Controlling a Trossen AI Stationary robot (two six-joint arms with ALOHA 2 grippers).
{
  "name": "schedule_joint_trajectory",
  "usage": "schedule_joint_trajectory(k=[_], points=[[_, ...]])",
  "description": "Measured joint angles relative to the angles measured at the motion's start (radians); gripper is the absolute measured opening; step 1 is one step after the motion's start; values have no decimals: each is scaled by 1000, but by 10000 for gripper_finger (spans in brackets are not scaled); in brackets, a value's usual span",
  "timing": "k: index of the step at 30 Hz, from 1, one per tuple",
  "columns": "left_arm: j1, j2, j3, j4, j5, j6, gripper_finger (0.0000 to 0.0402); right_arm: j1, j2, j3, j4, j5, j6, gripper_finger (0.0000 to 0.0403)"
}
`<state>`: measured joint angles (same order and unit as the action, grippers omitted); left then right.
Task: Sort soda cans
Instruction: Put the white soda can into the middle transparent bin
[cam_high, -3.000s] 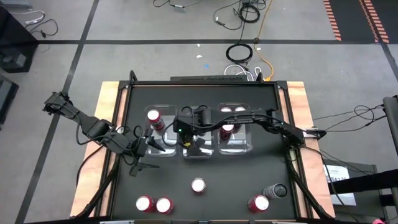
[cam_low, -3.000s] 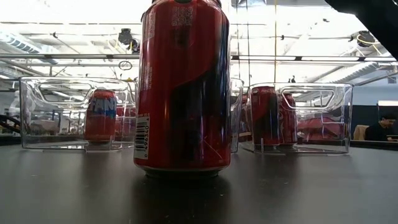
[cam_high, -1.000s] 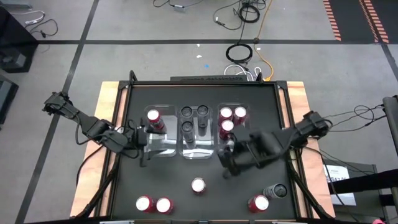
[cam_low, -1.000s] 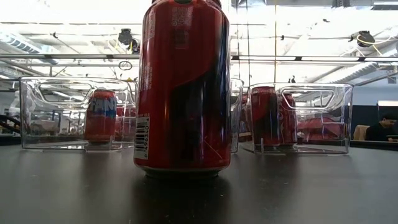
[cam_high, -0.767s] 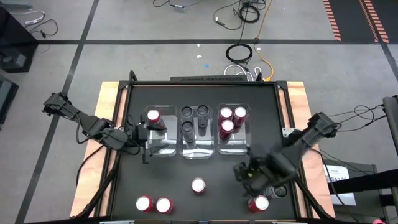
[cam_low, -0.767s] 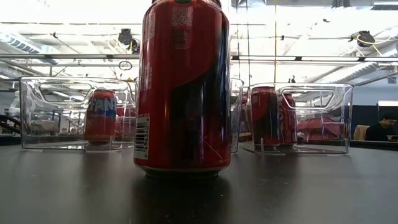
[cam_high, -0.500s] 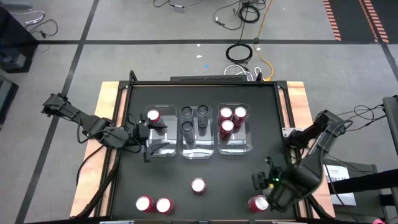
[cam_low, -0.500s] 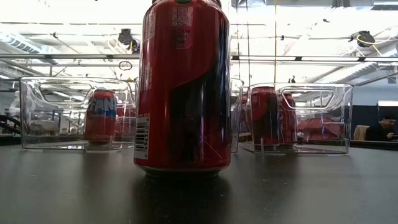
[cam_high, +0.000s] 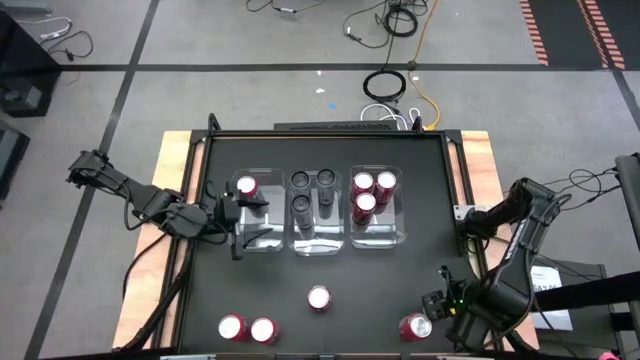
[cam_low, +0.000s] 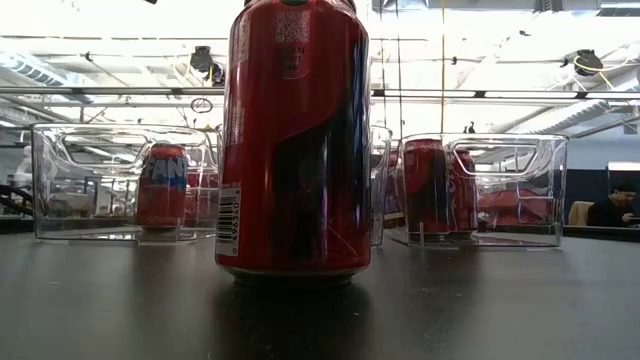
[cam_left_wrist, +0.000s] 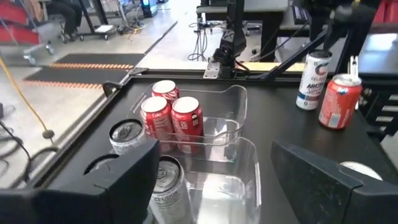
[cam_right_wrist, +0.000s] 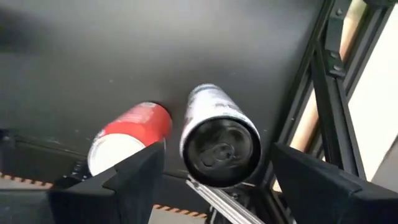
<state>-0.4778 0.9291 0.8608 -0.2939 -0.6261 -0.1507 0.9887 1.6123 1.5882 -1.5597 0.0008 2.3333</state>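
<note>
Looks like the reach-in step for a grab: hovering the right hand (cam_right_wrist: 216, 158) directly above the loose dark can (cam_right_wrist: 221, 143) at the near right corner of the surface (cam_high: 380, 280), with fingers spread wide on either side of it and nothing gripped yet. Standing just beside that can, a red neighbour (cam_right_wrist: 127, 140), so probably calls for dropping straight down, closing on the dark one only without bumping the red one, then carrying it over to the middle bin (cam_high: 312, 238) to join the 3 dark cans (cam_high: 300, 205) already in there. Parked at the end of the left bin (cam_high: 262, 238), the left hand (cam_high: 235, 215), also wide open and empty, just waiting by the look of it. Inside that left bin, only a lone red can (cam_high: 246, 187); inside the right bin (cam_high: 380, 234), 3 red cans (cam_high: 364, 203). Left to sort on the near side: 4 loose red cans (cam_high: 232, 327) counting the neighbour, 1 of them sitting right in front of the low camera. As for the surface itself: black matte top with a wooden edge (cam_high: 172, 160) down each side. Around it, grey floor (cam_high: 100, 100) with cables (cam_high: 390, 85), striped tape (cam_high: 545, 30) off in a far corner, and way back past the bins a person (cam_low: 610, 205) sitting under bright ceiling lights (cam_low: 120, 20).
</note>
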Motion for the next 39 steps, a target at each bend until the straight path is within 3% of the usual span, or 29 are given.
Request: schedule_joint_trajectory(k=[32,39], points=[[0,0,0,1,1,-90,316,48,-1,-242,275,-15,-18,287],[0,0,0,1,1,-90,316,48,-2,-248,279,-29,-16,253]])
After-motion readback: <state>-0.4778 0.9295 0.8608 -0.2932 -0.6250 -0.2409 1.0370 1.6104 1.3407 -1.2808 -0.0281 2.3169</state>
